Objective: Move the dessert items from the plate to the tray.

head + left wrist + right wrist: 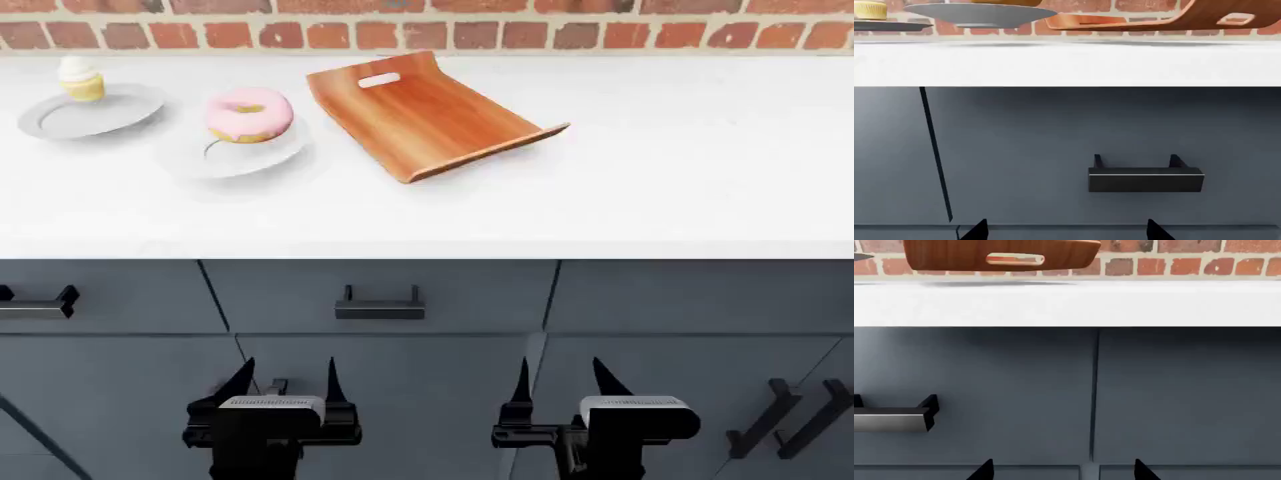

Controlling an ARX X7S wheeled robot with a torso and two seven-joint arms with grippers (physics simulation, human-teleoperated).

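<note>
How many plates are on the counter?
2: a grey plate at far left holding the cupcake, and a paler plate beside it under the donut, left of the tray.

Head cam: high, looking down on worktop (667,170). Wrist cams: low, near drawer fronts, facing 12 o'clock; all share tray (427,115).

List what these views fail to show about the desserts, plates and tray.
- Left wrist view: the cupcake is cut by the frame's edges, frosting out of view; the frame's top edge cuts off most of the donut.
- Right wrist view: only one end of the tray shows; its floor is hidden.
- Head view: the tray's near slot cannot be made out.
</note>
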